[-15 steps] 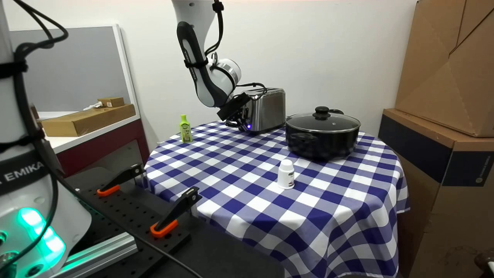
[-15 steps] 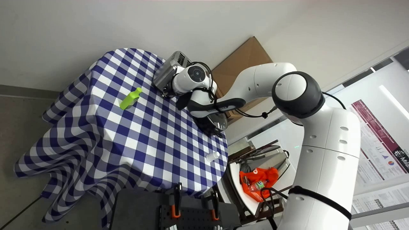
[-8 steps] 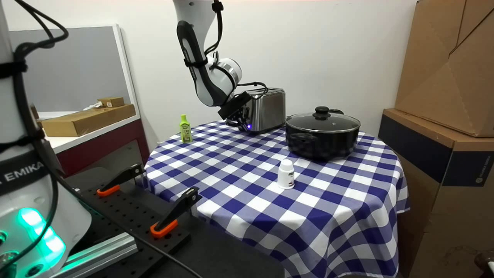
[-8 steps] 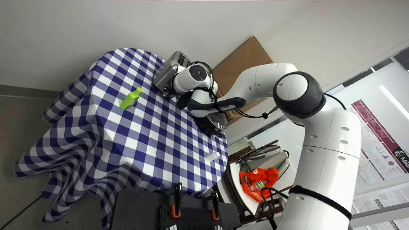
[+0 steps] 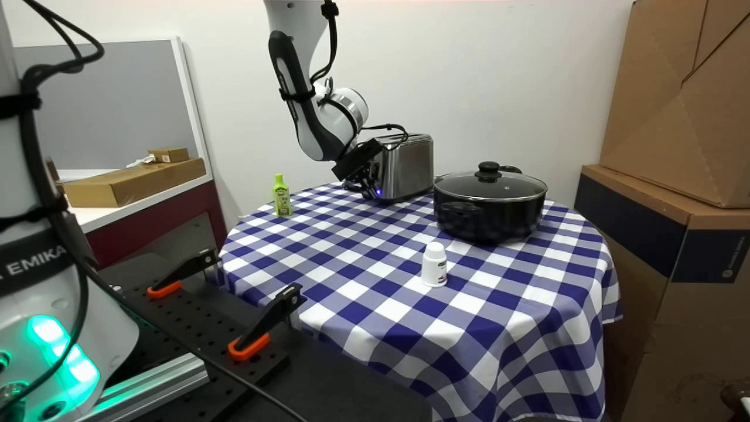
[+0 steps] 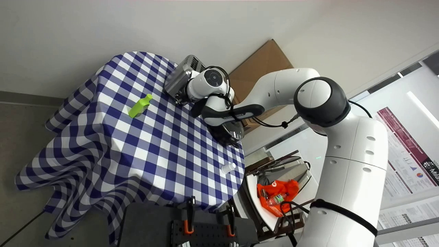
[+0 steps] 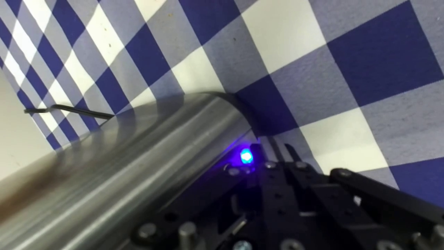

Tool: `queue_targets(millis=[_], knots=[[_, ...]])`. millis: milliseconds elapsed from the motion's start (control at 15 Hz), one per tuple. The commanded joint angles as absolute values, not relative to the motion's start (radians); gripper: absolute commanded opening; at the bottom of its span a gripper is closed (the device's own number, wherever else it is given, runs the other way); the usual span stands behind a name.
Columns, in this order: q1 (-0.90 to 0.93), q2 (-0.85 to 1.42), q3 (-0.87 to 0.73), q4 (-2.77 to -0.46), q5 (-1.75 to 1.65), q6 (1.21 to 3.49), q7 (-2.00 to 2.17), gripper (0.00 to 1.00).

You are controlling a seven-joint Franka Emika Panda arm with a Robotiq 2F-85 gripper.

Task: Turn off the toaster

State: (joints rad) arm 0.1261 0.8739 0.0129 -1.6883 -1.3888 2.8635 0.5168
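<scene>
The silver toaster (image 5: 410,170) stands at the back of the checked table, and it also shows in an exterior view (image 6: 175,81). Its metal side fills the lower left of the wrist view (image 7: 152,156). A small blue light (image 7: 246,156) glows low by the toaster's end panel, right beside my left finger; it also shows in an exterior view (image 5: 378,192). My gripper (image 7: 276,147) is shut, with only a thin line between its pads, and holds nothing visible. It is low by the toaster's end; I cannot tell whether it touches. The arm hides most of the panel.
A black lidded pot (image 5: 491,205) stands beside the toaster. A green bottle (image 5: 282,196) and a white bottle (image 5: 434,265) stand on the checked tablecloth (image 5: 351,275). Cardboard boxes (image 5: 674,117) are beyond the table. A thin black cord (image 7: 79,111) lies behind the toaster.
The wrist has shifted very slightly in the exterior views. The toaster, pot and bottles have not moved. The blue light stays lit.
</scene>
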Motion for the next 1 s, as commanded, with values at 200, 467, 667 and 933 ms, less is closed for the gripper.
queue_targets(millis=[200, 467, 667, 933], knots=[[0.12, 0.86, 0.006, -1.673, -1.391, 2.855, 0.493, 0.0], [0.122, 0.841, -0.003, -1.683, -1.409, 2.864, 0.503, 0.0], [0.119, 0.844, 0.0, -1.686, -1.401, 2.862, 0.492, 0.0], [0.104, 0.845, 0.021, -1.706, -1.359, 2.853, 0.442, 0.0]])
